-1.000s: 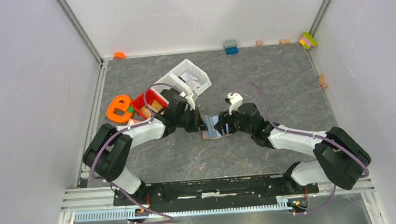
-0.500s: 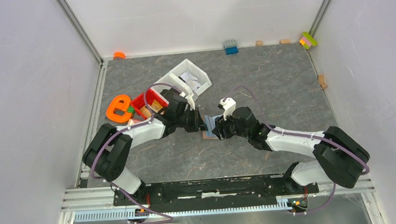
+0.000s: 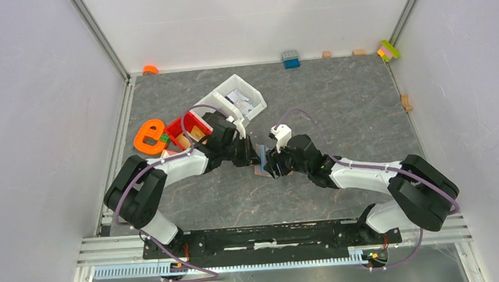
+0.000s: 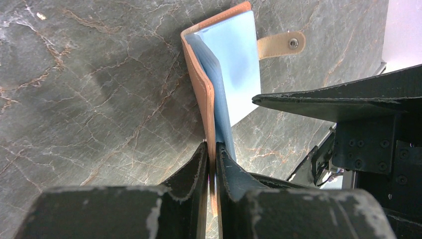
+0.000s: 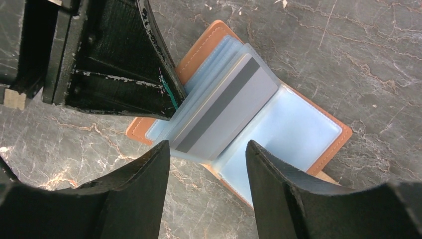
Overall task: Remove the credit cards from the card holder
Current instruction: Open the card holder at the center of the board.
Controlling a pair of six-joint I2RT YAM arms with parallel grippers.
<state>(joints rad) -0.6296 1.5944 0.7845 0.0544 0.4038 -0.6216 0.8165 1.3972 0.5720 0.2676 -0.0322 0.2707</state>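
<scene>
Black left pincer (image 4: 211, 152) is pinched almost shut on the tan cover of the card holder (image 4: 199, 84), holding that cover up on edge. The holder sits mid-counter (image 3: 350, 107), between the two pincers and touching the left one. In the left wrist view the held cover runs straight away from the fingers. The closing tab (image 4: 278, 45) sticks out to the right at the far end.

Pale blue clear sleeves (image 4: 239, 59) fan open beside the cover. One sleeve holds a grey card (image 5: 224, 112) with a dark stripe. We see no orange-yellow card from here.

In the right wrist view the opened holder's long axis runs upper left to lower right. The card's long axis crosses it, lower left to upper right. Its lower-left short end points at the nearer finger of the right pincer (image 5: 208, 159). That pincer is wide open and grips nothing. Its fingers straddle the near edge of the sleeves, and we can't tell if they touch.

We judge the step as holder braced open, first card not yet out. The next move calls for the right pincer to turn and line up across the card's short end. It should close on card only, not sleeve, and pull along the stripe. The left pincer should keep its pinch so the holder doesn't drag.
</scene>
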